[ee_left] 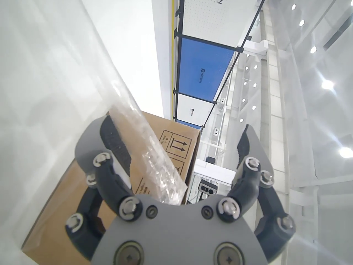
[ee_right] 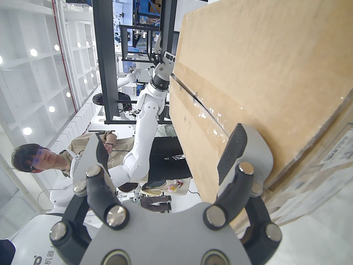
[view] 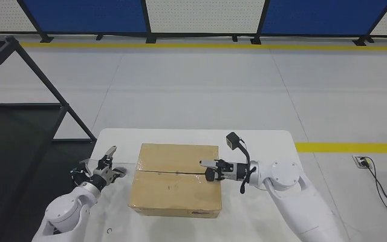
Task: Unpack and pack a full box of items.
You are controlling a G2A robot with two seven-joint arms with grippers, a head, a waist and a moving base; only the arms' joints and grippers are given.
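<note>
Gaping wide: right fingers [ee_right: 244, 150], one against box [ee_right: 262, 56] top; left fingers [ee_left: 110, 137], plastic strip [ee_left: 155, 153] between.

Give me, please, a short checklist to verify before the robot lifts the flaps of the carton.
1. Carton stands fully on the table: ok.
2. Flaps lie flat and closed: ok.
3. Seam free of tape: cannot tell; shiny bits show along it.
4. Right gripper open, one finger at the seam's end: ok.
5. Left gripper empty: not ok; its jaws are open, but a clear plastic strip rests against one pad.
</note>
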